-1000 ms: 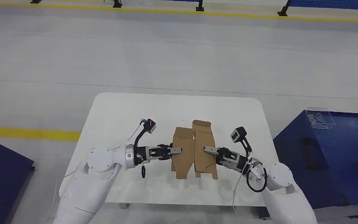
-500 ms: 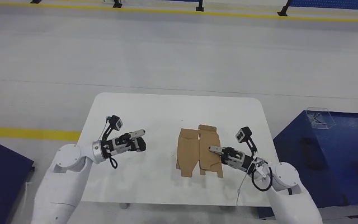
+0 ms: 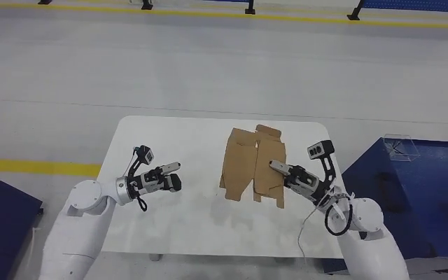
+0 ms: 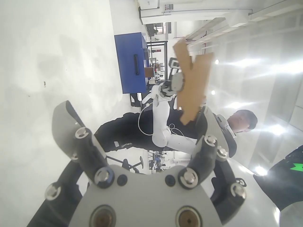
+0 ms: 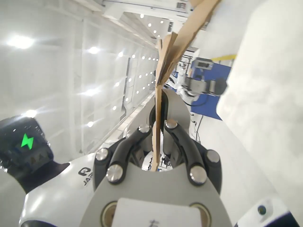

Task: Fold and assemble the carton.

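A flat brown carton [image 3: 250,164] is held up off the white table [image 3: 182,140], tilted, at the centre right. My right gripper [image 3: 274,166] is shut on the carton's right edge; the right wrist view shows the cardboard [image 5: 158,109] pinched edge-on between the two fingers. My left gripper [image 3: 173,167] stands open over the left part of the table, well apart from the carton, with nothing between its fingers [image 4: 68,119]. Farther off in the left wrist view, the carton [image 4: 193,83] hangs in the other arm's grip.
A blue cabinet [image 3: 392,189] stands beside the table's right edge, with a clear plastic box [image 3: 400,145] on top. Another blue block [image 3: 14,210] is at the lower left. Bare table top lies between the left gripper and the carton.
The left gripper let go of the carton and drew back to the left. The right gripper has since lifted the carton higher.
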{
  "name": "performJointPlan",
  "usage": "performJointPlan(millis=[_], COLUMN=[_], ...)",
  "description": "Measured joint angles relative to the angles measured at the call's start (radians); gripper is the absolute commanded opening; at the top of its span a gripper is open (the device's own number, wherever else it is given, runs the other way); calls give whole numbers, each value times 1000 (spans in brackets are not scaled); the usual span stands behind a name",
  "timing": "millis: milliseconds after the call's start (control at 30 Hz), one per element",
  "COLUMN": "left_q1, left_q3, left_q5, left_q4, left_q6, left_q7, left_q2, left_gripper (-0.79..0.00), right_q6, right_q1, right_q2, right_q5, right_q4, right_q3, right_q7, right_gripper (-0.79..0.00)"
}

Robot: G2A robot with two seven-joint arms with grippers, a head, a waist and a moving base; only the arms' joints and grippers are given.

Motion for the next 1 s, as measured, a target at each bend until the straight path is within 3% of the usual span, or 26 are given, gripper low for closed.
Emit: performJointPlan(millis=[133, 300, 500, 667, 767, 833, 1000], left_q1=[0, 0, 0, 0, 0, 0, 0], left_q3=[0, 0, 0, 0, 0, 0, 0], left_q5=[0, 0, 0, 0, 0, 0, 0], left_q4=[0, 0, 0, 0, 0, 0, 0], left_q6=[0, 0, 0, 0, 0, 0, 0], left_q7=[0, 0, 0, 0, 0, 0, 0], left_q2=[0, 0, 0, 0, 0, 0, 0], left_gripper=[0, 0, 0, 0, 0, 0, 0], right_q6=[-166, -293, -499, -525, -493, -401, 51], right_q1=[30, 45, 28, 30, 28, 23, 19], right_q2=[-7, -11, -17, -20, -19, -18, -12], right_q5=[-47, -31, -154, -129, -76, 36, 431], right_q4=[-135, -276, -266, -210, -188, -173, -135], right_q3=[-26, -61, -78, -109, -120, -144, -203], right_q7=[-26, -1, -41, -76, -83, -82, 26], right_gripper=[-785, -785, -785, -785, -785, -785, -785])
